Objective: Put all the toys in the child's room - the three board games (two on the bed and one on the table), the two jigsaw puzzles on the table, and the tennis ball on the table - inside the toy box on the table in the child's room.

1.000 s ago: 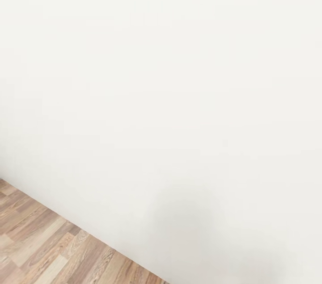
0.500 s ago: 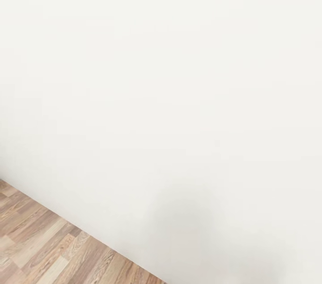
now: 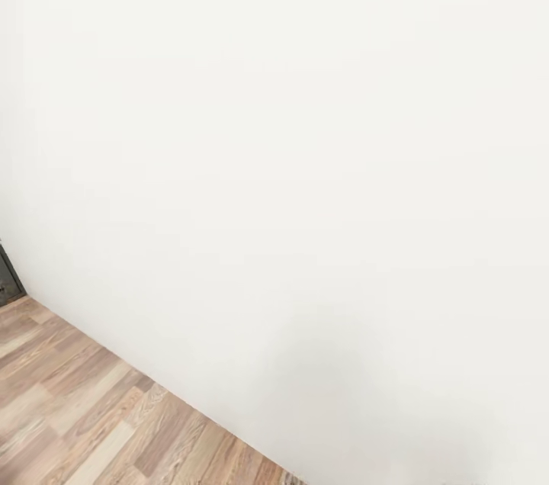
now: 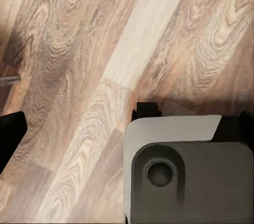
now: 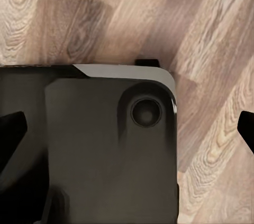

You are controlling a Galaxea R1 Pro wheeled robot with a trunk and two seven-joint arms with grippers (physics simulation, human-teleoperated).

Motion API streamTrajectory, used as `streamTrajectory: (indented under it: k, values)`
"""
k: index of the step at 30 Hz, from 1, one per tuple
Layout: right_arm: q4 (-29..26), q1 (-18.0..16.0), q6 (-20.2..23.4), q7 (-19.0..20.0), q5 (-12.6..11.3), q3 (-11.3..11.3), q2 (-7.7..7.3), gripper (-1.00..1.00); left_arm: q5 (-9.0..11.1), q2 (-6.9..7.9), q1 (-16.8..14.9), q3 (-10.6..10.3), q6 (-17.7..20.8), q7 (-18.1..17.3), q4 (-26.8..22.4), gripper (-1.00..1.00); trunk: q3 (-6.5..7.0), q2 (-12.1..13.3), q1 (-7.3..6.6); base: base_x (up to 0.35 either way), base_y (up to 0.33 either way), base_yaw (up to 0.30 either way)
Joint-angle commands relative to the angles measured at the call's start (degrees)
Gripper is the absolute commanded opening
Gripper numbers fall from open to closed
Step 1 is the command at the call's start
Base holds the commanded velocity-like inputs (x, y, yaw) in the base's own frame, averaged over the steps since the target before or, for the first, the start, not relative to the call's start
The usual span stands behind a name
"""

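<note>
**Facing a wall, no toys around**

At far left I see a dark furniture edge [image 3: 6, 283], then wood floor [image 3: 91, 424] and white wall [image 3: 305, 126]. My left end effector [image 4: 127, 123] and right end effector [image 5: 127, 129] hang apart, empty, over my base [image 5: 95, 145]. Board games, toy box: nowhere visible, contents unknown. Risk I'd guess: bumping the wall while turning this close.

Plain white matt wall [image 3: 305, 126]: smooth, no texture, faint soft shadow low down. Light wood-plank floor [image 3: 84, 416]: laminate look, strong grain swirls, mixed pale and mid-brown boards, low satin sheen. Dark grey moulded robot base corner [image 4: 190, 182]: smooth matt plastic look, pale grey rim, round recess. Seen from the right wrist, the same kind of corner [image 5: 100, 145] looks near-black, slightly glossy.
</note>
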Motion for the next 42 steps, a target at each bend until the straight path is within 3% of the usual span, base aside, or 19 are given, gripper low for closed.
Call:
streamTrajectory:
  k: [1,5,9,14,29,42]
  values:
    - [0.0,0.0,-0.3,0.0,-0.1,0.0,0.01,1.00,0.0,-0.02,0.0,0.0,0.3,0.0,-0.1,1.00,0.11,0.4,-0.26,-0.311,0.000,0.281]
    - [0.1,0.0,-0.7,-0.4,0.0,0.0,0.04,1.00,-0.2,-0.26,0.0,-0.2,-0.4,0.0,0.1,1.00,0.76,2.0,-1.14,-0.320,0.000,0.289]
    - [0.1,0.0,-0.8,-1.8,0.0,0.1,0.07,1.00,-0.2,-0.43,0.0,-0.2,-5.2,0.3,2.6,1.00,1.38,3.6,-2.01,-0.325,0.000,0.292]
    - [0.1,0.0,-0.8,-2.5,-0.1,0.1,0.09,1.00,-0.2,-0.47,0.0,-0.1,-7.6,0.4,4.4,1.00,1.25,3.6,-2.01,-0.326,0.000,0.291]
    - [0.1,0.0,-0.9,-2.7,0.0,0.2,0.20,1.00,-0.2,-0.47,0.0,0.1,-8.2,0.5,4.7,1.00,0.86,3.6,-2.01,-0.238,0.000,0.290]
    - [0.1,0.0,-0.9,-2.7,0.0,0.2,0.27,1.00,0.2,-0.48,0.0,0.1,-8.2,0.5,4.7,1.00,2.85,8.8,-4.87,-0.006,0.000,0.290]
